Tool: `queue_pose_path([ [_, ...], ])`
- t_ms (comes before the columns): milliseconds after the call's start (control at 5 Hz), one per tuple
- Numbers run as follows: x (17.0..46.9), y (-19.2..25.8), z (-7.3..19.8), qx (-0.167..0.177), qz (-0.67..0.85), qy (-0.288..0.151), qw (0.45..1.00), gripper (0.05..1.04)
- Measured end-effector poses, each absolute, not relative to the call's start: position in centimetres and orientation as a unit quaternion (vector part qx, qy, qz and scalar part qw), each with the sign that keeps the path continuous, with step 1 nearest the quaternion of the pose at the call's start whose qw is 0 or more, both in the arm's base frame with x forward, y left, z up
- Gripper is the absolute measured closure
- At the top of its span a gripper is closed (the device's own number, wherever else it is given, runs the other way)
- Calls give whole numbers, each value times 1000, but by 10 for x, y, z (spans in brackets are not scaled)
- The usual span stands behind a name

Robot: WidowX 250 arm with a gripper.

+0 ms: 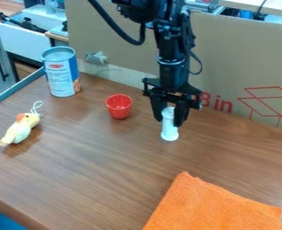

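Observation:
The black gripper (169, 117) hangs down right of the middle of the table, with its two fingers on either side of a white cylindrical object (169, 128). The object is upright, its top between the fingertips and its lower part showing below them. To its left stands a small red cup (119, 106), apart from the gripper.
A blue and white can (61, 72) stands at the back left. A yellowish plush toy (19, 129) with a string loop lies at the left. An orange cloth (213, 207) covers the front right. Cardboard (227, 58) walls the table's back edge (117, 82).

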State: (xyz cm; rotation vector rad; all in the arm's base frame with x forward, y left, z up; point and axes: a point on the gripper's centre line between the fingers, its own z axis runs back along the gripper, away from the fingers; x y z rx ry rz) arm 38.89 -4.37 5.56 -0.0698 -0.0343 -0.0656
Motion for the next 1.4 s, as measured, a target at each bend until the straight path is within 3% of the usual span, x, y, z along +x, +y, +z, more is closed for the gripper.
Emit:
queue_pose_path([
  [200, 387, -42, 58, -69, -39, -28, 996, 494],
  [400, 371, -48, 80, -94, -99, -46, 990, 494],
  [600, 328, -48, 130, -90, -86, -80, 989, 494],
  [800, 284, -55, 145, -59, -54, -47, 996, 494],
  [1000, 246, -41, 120, -20, -33, 5, 999, 492],
  [1400, 216, 16, 100, 13, 53, 17, 998, 494],
])
